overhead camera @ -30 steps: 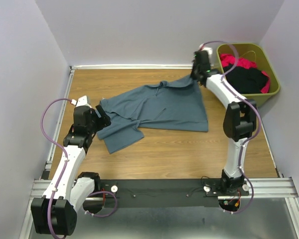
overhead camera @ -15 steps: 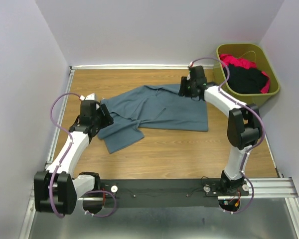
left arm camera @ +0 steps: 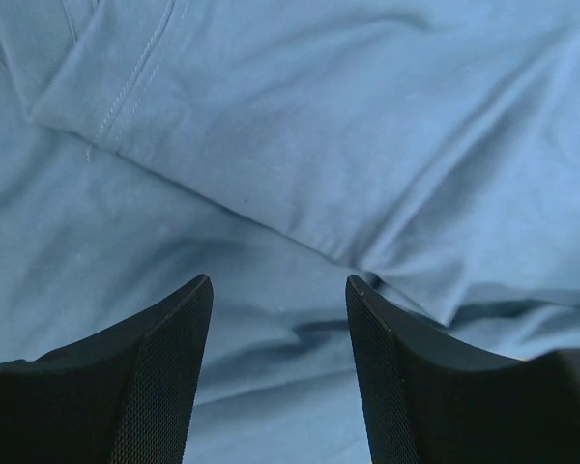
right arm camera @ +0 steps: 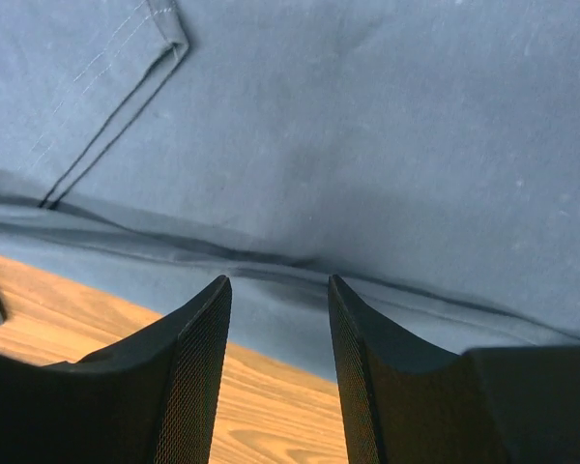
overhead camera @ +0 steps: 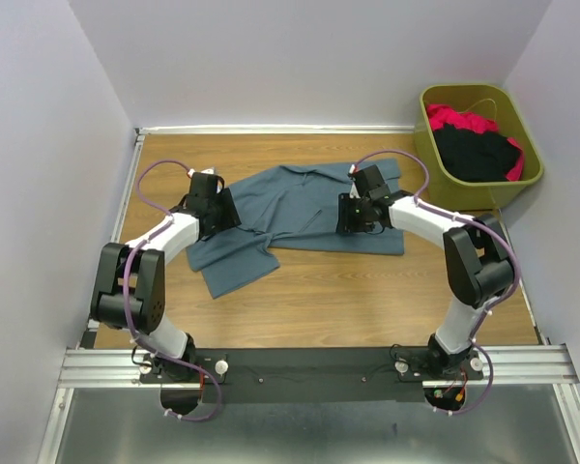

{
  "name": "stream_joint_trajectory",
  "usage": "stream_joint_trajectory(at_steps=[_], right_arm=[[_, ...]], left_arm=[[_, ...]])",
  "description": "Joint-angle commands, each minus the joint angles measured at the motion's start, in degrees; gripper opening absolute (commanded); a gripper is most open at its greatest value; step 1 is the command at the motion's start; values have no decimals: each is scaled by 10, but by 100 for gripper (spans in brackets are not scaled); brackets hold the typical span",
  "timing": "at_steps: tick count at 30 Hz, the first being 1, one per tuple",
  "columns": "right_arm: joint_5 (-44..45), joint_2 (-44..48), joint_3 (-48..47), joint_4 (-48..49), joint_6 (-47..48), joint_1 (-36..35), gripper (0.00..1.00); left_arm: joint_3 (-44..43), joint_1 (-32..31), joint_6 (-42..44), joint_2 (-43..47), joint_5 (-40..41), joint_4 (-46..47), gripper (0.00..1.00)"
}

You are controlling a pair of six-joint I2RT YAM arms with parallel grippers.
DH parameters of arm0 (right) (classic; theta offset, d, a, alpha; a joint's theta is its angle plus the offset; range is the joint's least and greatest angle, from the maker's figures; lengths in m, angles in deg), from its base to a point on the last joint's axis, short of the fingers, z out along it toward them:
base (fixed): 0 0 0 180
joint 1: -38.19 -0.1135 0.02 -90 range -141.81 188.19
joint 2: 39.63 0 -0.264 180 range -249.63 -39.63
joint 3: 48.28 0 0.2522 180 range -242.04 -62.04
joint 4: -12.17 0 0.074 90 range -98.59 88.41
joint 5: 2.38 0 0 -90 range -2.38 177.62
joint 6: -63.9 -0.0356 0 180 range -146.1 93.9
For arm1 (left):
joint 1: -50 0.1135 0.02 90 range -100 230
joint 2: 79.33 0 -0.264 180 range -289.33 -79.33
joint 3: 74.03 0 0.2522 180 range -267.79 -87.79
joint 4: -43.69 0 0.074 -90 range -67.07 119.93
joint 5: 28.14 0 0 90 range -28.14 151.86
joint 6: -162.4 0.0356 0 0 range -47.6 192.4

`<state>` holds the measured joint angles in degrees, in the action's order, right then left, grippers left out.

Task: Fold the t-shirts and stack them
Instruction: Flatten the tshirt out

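A slate-blue t-shirt [overhead camera: 300, 208] lies spread and wrinkled on the wooden table [overhead camera: 319, 300]. My left gripper [overhead camera: 222, 208] is open and empty, low over the shirt's left part, and blue cloth [left arm camera: 319, 116] with a stitched hem fills its view. My right gripper [overhead camera: 353, 213] is open and empty over the shirt's right half. Its fingers straddle a fold of the shirt [right arm camera: 367, 126] at the edge where bare wood [right arm camera: 271, 406] shows. A black shirt [overhead camera: 476, 153] and a red-pink shirt [overhead camera: 459, 118] lie bundled in the bin.
The olive-green bin [overhead camera: 427, 145] stands at the back right corner, beside the table. Lavender walls close in the left, back and right sides. A white rail [overhead camera: 261, 129] runs along the table's back edge.
The right gripper has come away from the bin side toward the shirt's middle, and the shirt's back right corner now lies flat. The left gripper has moved down and right onto the shirt.
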<state>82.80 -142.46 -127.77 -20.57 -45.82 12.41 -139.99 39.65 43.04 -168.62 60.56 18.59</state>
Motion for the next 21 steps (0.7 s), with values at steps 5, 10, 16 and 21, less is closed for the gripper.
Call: stream_joint_trajectory(at_steps=[5,10,16,21], right_arm=[[6,39,36,16,-8,0,52],[11,49,48,18,-7,0,52],[30,46,52,21,-8,0,52],[44,36,68,25,-8,0,52]], left_arm=[[-11,-4,-42,-55,27,70,64],[-22,-5,-55,-78,28,96,61],[-38,-7,-58,-105,31,97,48],[-49,-8,-51,-91,42,96,11]])
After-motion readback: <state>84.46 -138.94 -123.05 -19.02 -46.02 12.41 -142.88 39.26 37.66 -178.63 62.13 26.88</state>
